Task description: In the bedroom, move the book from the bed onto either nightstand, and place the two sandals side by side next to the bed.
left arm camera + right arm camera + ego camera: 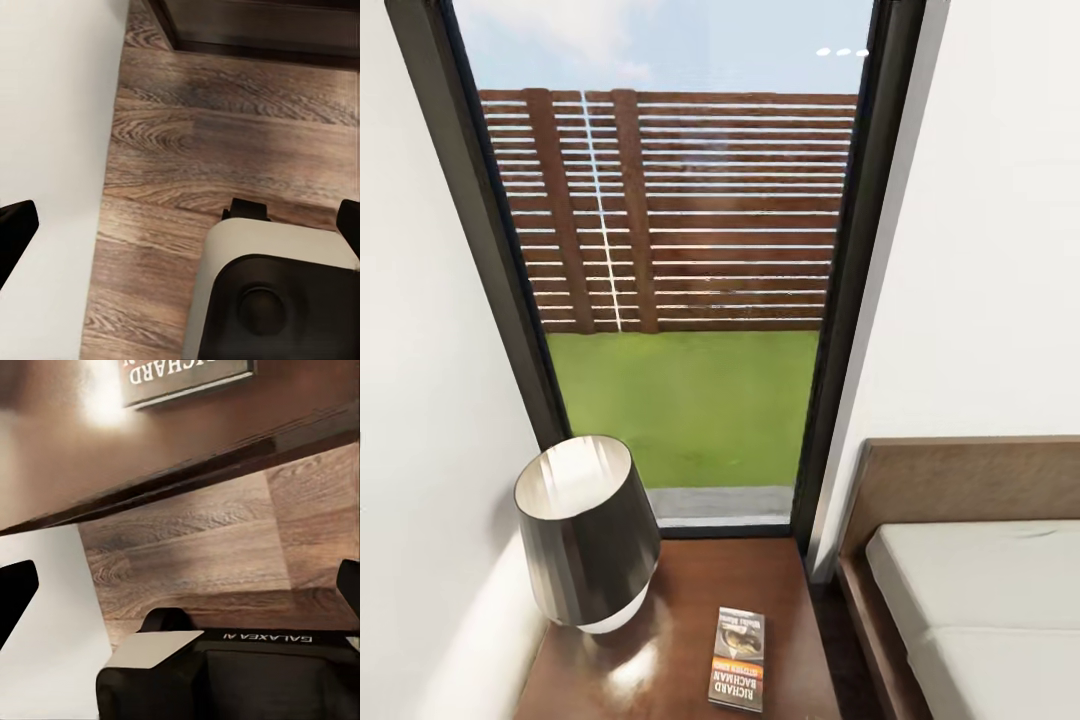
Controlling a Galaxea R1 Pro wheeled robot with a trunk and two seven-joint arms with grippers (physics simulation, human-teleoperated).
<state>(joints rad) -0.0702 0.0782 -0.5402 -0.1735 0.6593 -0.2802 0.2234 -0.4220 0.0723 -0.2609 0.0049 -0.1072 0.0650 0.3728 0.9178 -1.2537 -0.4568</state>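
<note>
The book (738,659) lies flat on the nightstand (690,600), near its front edge and toward the corner on the bed's side, cover up with the orange band and white lettering facing the robot; nothing touches it, so this half of the task looks done. A table lamp (587,533) with a dark striped shade stands at the far left corner of the glossy top, against the white wall, which likely explains why the book sits on the freer side, well apart from the lamp's base. Behind the nightstand rises the tall dark-framed window (670,270), and just beside it to the right is the bed (980,600), its pale mattress bare in the part shown. In the right wrist view the book's lettered end (187,376) and the nightstand's front edge (180,472) sit above wood-plank floor (202,555), and the right gripper (180,585) has its dark fingertips spread wide at both borders, released and empty. The left gripper (180,225) hangs over bare floor (225,150), likewise spread with nothing between its fingers. The sandals remain to be dealt with.
</note>
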